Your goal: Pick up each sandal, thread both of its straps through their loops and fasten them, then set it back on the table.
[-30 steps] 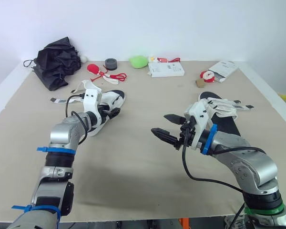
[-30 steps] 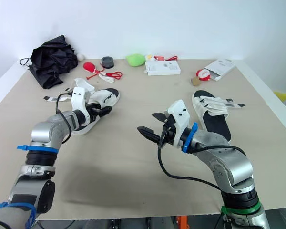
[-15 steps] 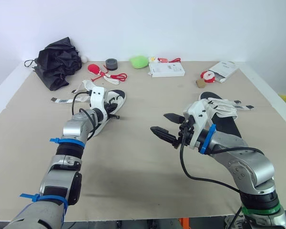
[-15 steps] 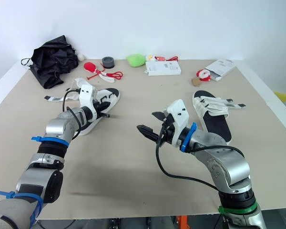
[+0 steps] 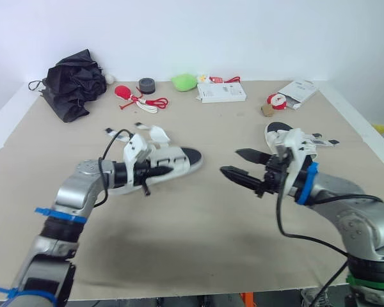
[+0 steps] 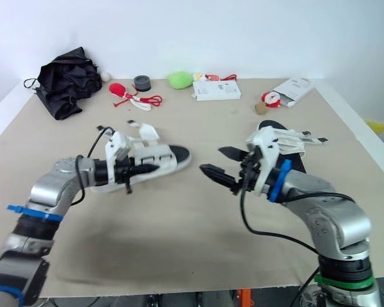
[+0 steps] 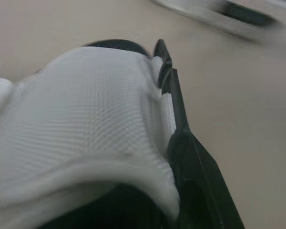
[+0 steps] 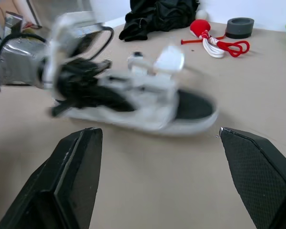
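Observation:
A white sandal [image 5: 176,158] with a black insole lies near the table's middle, toe pointing right, its loose straps [image 5: 155,132] sticking up. My left gripper [image 5: 157,171] is shut on the sandal's white mesh upper [image 7: 86,109]; its black fingers [image 7: 174,95] press against the mesh. My right gripper [image 5: 230,162] hovers open just right of the sandal's toe, apart from it. In the right wrist view the sandal [image 8: 148,102] lies between the spread fingers [image 8: 76,167]. A second sandal [image 6: 287,136] lies behind my right arm, partly hidden by it.
Along the far edge sit a black bundle [image 5: 73,80], a red rope toy [image 5: 137,97], a grey roll [image 5: 147,84], a green lump [image 5: 185,81], a white box [image 5: 222,92] and a white packet [image 5: 301,91]. The beige table [image 5: 192,243] ends close in front.
My left gripper has shut on the sandal and dragged it right toward the table's middle, turning its toe rightward. My right gripper has shifted slightly right and stays open.

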